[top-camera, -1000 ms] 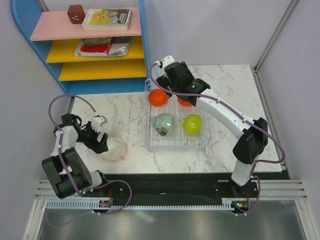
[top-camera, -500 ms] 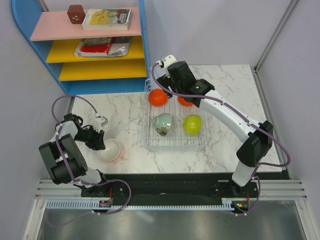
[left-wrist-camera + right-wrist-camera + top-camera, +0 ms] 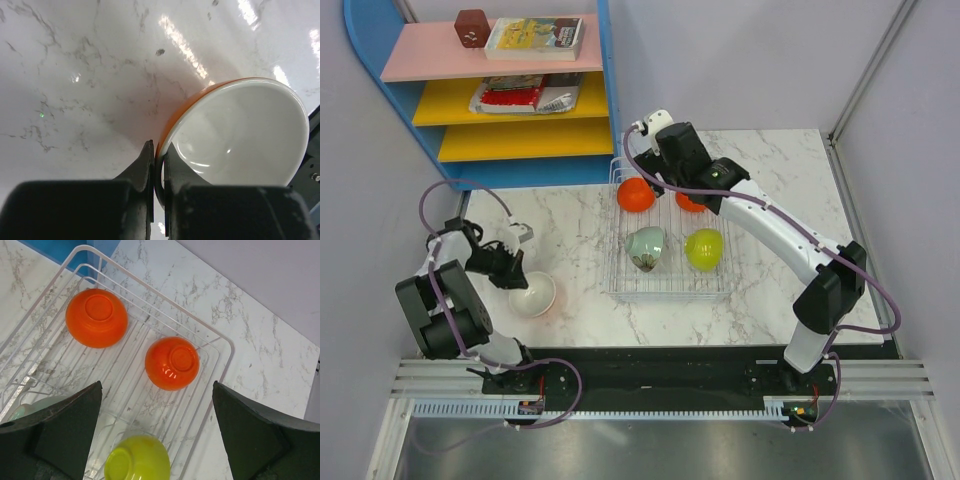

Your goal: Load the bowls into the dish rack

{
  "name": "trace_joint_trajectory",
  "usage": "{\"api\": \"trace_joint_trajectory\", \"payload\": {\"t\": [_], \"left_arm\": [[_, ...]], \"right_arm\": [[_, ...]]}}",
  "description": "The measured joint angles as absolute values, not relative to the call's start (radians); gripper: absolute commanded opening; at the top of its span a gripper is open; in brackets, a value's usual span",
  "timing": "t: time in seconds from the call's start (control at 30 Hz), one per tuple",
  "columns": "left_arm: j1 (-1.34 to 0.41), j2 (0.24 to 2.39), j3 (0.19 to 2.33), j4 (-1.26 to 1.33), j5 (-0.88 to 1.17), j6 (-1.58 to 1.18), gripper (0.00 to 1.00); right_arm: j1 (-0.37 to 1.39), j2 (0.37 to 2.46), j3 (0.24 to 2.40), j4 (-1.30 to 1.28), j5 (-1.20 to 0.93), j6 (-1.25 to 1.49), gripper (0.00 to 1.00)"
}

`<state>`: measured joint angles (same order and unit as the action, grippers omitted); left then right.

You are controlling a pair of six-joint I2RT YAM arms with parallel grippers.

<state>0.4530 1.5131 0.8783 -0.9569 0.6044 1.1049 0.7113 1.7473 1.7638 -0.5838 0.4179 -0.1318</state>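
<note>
The dish rack lies to the right of the left pincer, well apart from it across the marble table, so I judge the carry should run rightward. The white bowl, orange outside, sits mouth up just right of that pincer. The pincer is clamped on the bowl's near rim, one finger inside and one outside. The left arm is much the nearer. The right pincer hangs over the rack's far end, jaws wide, holding nothing.
</note>
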Motion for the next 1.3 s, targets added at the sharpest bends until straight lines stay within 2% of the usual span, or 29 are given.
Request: {"api": "trace_joint_trajectory", "payload": {"t": [0.2,0.43,0.6,0.8,1.0,1.3], "left_arm": [[0.426,1.511,1.085,-1.088,0.773,1.126,0.02],[0.228,1.480,1.315,-1.132,1.006,1.095,0.02],[0.046,1.483,1.374,-0.996,1.081,0.952,0.02],[-0.117,1.617,1.526,-0.860,1.073,0.797,0.02],[-0.186,1.767,1.660,-0.804,1.042,0.719,0.02],[-0.250,1.822,1.729,-0.789,1.002,0.681,0.02]], "right_arm": [[0.682,1.747,1.764,-0.598,0.253,-0.072,0.98],[0.509,1.703,1.660,-0.517,-0.192,0.166,0.98],[0.398,1.692,1.514,-0.362,-0.480,0.390,0.98],[0.407,1.694,1.394,-0.141,-0.741,0.612,0.98],[0.410,1.694,1.299,0.061,-0.871,0.767,0.98],[0.408,1.694,1.258,0.207,-0.941,0.887,0.98]]}}
